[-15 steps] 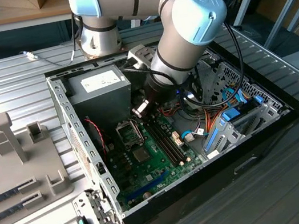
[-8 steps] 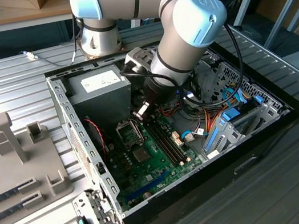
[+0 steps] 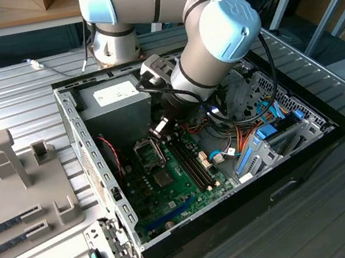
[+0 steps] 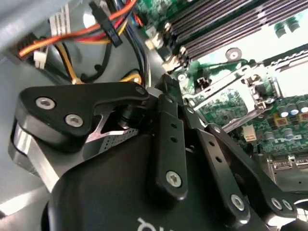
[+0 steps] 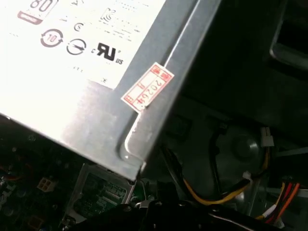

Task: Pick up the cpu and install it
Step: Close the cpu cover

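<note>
Your arm point(image 3: 221, 27) reaches down into the open computer case point(image 3: 98, 175), which lies on the ribbed metal surface point(image 3: 6, 98). Its gripper point(image 3: 160, 124) hangs just above the cpu socket point(image 3: 148, 152) on the green motherboard point(image 3: 170, 193). In the exterior view the jaws stand narrow, pinching a small pale flat piece at their tip. This is the cpu point(image 3: 157, 130), tilted and held just above the socket, on the side toward the power supply point(image 3: 114, 99).

In the second wrist view the cpu socket point(image 4: 240, 91) shows its bare metal frame beyond the black gripper links, and the long memory slots point(image 4: 226, 29) run close beside it.

The grey power supply sits in the corner of the case nearest the arm's base, just beside the gripper. In the first wrist view its labelled side point(image 5: 72, 96) is close to the camera, with yellow and orange cables point(image 5: 216, 195) past its corner.

On the exterior view's left, well apart from the case, a grey tray point(image 3: 43, 192) carries upright holders point(image 3: 7, 158) and two memory sticks point(image 3: 14, 219) lying flat near its edge
</note>
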